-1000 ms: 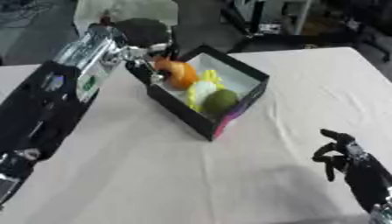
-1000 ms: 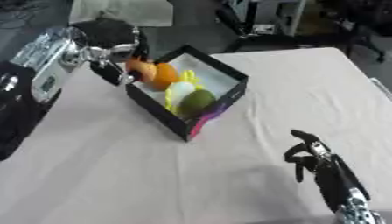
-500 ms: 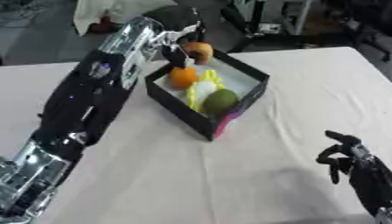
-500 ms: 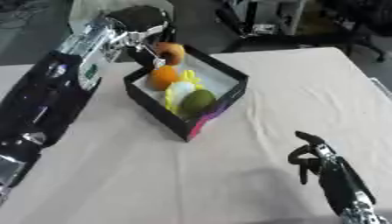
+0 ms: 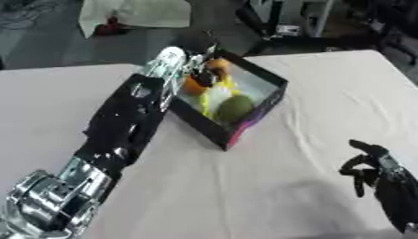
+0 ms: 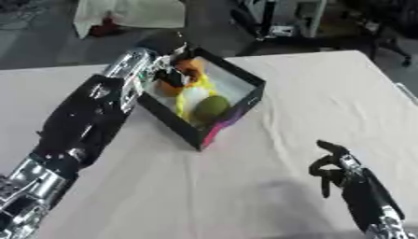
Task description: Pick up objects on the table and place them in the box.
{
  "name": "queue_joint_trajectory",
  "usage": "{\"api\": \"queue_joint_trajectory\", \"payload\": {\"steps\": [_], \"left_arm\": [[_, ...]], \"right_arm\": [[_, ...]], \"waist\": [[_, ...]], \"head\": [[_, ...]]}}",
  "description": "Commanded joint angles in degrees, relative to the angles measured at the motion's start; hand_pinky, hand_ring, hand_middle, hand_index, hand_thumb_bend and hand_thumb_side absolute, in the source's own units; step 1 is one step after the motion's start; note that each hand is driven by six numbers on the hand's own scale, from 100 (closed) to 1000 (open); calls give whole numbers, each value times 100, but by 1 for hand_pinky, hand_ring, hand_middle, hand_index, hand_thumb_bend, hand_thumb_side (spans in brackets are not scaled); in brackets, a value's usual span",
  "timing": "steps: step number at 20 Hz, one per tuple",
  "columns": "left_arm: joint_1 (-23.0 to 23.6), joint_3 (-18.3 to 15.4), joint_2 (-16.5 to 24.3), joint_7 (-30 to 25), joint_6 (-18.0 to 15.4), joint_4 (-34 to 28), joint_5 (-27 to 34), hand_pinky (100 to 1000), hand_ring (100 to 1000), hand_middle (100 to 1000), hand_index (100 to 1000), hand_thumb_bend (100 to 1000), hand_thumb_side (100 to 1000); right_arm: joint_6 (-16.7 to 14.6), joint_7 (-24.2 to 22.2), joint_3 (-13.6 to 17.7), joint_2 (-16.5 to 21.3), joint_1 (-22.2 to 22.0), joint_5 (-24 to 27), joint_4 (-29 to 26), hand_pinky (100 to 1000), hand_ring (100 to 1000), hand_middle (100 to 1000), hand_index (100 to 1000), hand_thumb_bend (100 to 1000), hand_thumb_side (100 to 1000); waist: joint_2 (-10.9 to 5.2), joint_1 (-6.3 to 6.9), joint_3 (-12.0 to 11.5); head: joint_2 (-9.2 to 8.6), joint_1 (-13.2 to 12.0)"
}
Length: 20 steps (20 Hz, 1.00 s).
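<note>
The left hand hung over the box's far corner, fingers curled round an orange fruit just above the fruit inside. The right hand idled well apart, fingers relaxed.

My left hand is blurred over the box rim; can't tell fingers from the orange thing there. Right hand: wrist cut off by bottom edge. Left arm runs off bottom-left corner.
</note>
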<state>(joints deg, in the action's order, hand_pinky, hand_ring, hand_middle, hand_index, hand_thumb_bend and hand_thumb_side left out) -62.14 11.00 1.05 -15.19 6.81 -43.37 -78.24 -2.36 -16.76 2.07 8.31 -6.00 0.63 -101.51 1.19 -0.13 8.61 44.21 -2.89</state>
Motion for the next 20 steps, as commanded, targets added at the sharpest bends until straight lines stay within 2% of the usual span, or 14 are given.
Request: {"api": "queue_joint_trajectory", "payload": {"steps": [1, 2, 3, 6, 7, 9, 12, 13, 14, 17, 20], "left_arm": [[-141, -107, -41, 326, 125, 91, -335, 742, 718, 772, 853, 289, 541], [-133, -146, -46, 434, 154, 94, -442, 766, 757, 808, 877, 335, 677], [-123, -185, -48, 536, 182, 98, -544, 790, 788, 839, 896, 377, 777], [-109, -293, -18, 835, 230, 78, -789, 812, 821, 877, 914, 401, 924], [-105, -322, 11, 932, 218, 62, -785, 809, 822, 881, 916, 365, 960], [-95, -375, 145, 1119, 138, -95, -667, 796, 810, 870, 909, 320, 944], [-78, -501, 483, 1400, -85, -486, -406, 756, 756, 811, 876, 209, 855], [-51, -530, 614, 1499, -180, -642, -308, 754, 753, 808, 874, 204, 853], [-1, -578, 735, 1596, -275, -797, -212, 724, 702, 758, 847, 159, 836], [332, -751, 1176, 1889, -566, -1271, 80, 703, 667, 725, 832, 134, 834], [764, -1104, 1489, 2165, -824, -1721, 357, 652, 616, 671, 812, 100, 868]], "right_arm": [[-8, -23, -1, 36, 57, 32, -51, 735, 236, 509, 889, 100, 1000], [-8, -28, 0, 35, 57, 31, -52, 735, 236, 509, 889, 100, 1000], [-9, -31, 2, 33, 56, 31, -54, 735, 236, 509, 889, 100, 1000], [-6, -33, 13, 29, 54, 31, -55, 735, 236, 509, 889, 100, 1000], [-5, -33, 18, 27, 53, 29, -55, 735, 236, 509, 889, 100, 1000], [-2, -23, 36, 24, 49, 22, -55, 735, 237, 509, 889, 100, 1000], [1, -1, 67, 23, 40, 8, -56, 736, 244, 509, 888, 100, 1000], [2, 10, 75, 23, 35, 3, -57, 736, 245, 509, 888, 100, 1000], [7, 22, 84, 21, 25, -5, -52, 737, 263, 510, 887, 100, 1000], [15, 60, 103, 8, 10, -25, -47, 737, 285, 510, 886, 100, 1000], [2, 117, 152, -15, 24, -38, -66, 737, 285, 510, 881, 100, 1000]], "waist": [[-23, -102, 0], [-23, -104, -3], [-23, -106, -6], [-24, -110, -27], [-23, -111, -38], [-21, -109, -69], [-27, -103, -134], [-27, -100, -153], [-28, -96, -186], [-16, -86, -249], [39, -89, -361]], "head": [[-9, 3], [-9, 6], [-9, 10], [-9, 19], [-9, 29], [-9, 64], [-9, 113], [-9, 124], [-9, 131], [-9, 128], [-9, 142]]}}
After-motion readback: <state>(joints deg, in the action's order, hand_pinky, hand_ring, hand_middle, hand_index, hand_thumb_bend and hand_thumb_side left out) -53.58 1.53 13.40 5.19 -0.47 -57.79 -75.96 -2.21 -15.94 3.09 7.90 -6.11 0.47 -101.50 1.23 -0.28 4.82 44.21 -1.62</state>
